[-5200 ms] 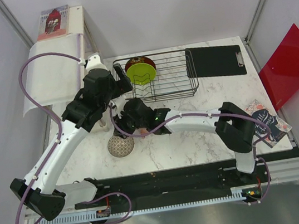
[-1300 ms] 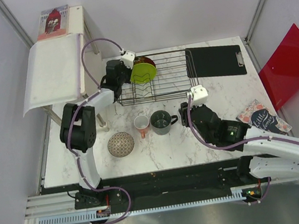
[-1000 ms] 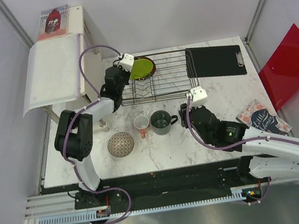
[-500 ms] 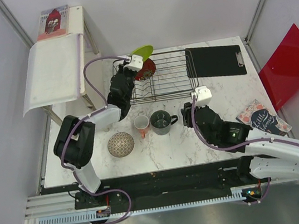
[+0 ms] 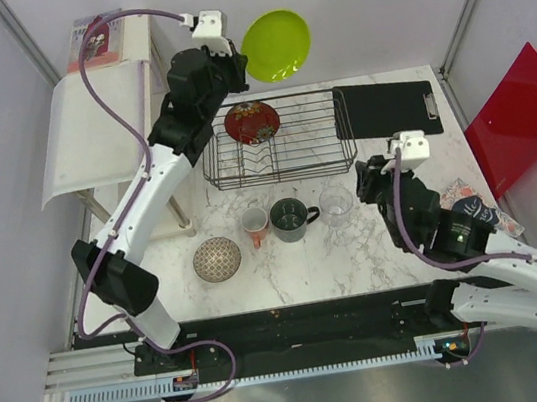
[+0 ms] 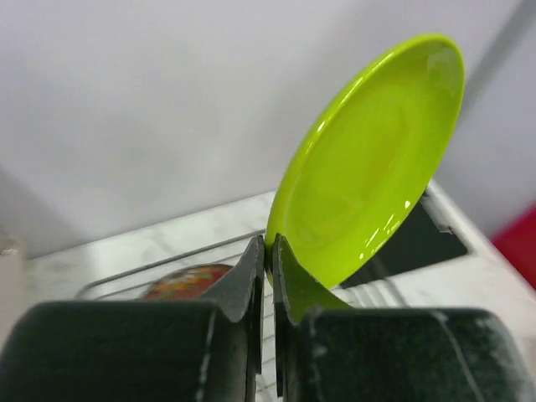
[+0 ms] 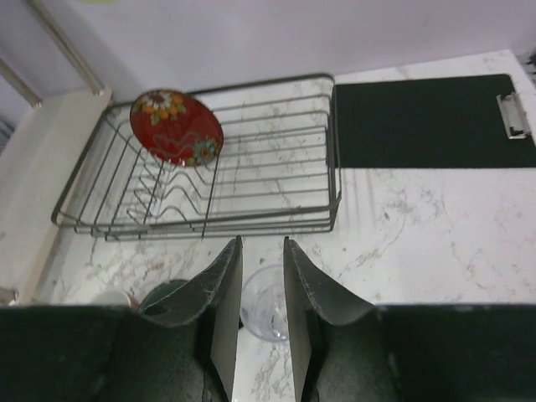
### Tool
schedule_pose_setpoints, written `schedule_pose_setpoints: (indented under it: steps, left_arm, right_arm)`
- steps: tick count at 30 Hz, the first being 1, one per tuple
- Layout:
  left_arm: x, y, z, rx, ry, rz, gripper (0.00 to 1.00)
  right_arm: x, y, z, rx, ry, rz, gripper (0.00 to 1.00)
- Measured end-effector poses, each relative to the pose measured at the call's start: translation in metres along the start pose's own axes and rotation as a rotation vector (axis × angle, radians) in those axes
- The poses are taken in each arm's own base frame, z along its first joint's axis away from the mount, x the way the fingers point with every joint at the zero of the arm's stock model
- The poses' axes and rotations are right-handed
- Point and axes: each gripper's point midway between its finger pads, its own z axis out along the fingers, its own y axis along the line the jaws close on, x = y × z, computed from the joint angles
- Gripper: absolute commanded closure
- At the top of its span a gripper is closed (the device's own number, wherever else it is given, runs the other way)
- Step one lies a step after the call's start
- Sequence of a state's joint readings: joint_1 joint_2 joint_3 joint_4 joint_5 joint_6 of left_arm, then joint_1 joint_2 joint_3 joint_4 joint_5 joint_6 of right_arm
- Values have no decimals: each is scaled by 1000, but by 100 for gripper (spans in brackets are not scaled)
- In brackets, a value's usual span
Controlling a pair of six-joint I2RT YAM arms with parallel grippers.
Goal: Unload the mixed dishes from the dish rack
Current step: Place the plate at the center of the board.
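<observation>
While your left gripper (image 6: 270, 249) is clamped on the lower rim of the plate (image 6: 368, 159), that plate hangs in the air, high above the far side of the rack (image 5: 347, 154) and touching nothing else. Its hollow face is tilted toward the wrist camera and its far edge points up and to the right. Below the fingers you see the red plate (image 5: 252, 123) standing on edge among the prongs at the rack's left end, the only dish inside the wires. Your right gripper (image 7: 261, 244) is released, its two fingers spread with nothing held. In its own view the glass (image 5: 335, 201) shows through the gap between them, low in the picture, and from above the gripper sits just to the right of the glass. The glass stands upright on the table (image 5: 299, 267), at the right end of a row. The mug (image 5: 291, 218) is just beside it on the left, its handle turned toward the glass, and the cup (image 5: 255, 225) comes next, close against the mug; whether they touch, you cannot tell. The small bowl (image 5: 217, 259) sits further left and a little nearer to you, apart from the cup. All four rest in front of the rack, outside it. The clipboard (image 5: 386, 109) lies flat just beside the rack's right end.
</observation>
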State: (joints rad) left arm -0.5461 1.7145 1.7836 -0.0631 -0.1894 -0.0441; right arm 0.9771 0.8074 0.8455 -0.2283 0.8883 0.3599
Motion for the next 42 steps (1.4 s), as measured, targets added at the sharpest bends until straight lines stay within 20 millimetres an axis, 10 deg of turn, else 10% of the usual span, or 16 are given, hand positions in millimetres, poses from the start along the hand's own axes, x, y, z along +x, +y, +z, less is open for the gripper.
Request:
schedule_pose_setpoints:
  steps: [3,5,8,19,42]
  left_arm:
    - [-12,-35,-17,162,72,-189,98]
    - [-1,-57,-28,254,156,-299,98]
    - [31,-88,-47,368,340,-475,98]
    - [96,-148,-106,486,752,-684,98]
    - [97,-152,-141,476,793,-655,98]
  right_arm:
    - [-30,-11,-7,33,-56,54,60]
    - [-45,-18,-12,46,-85,89,28]
    - [-59,-25,-19,50,-108,122,11]
    - [-115,-39,-39,71,-169,215,24]
    - [-39,-40,41,98,108,183,41]
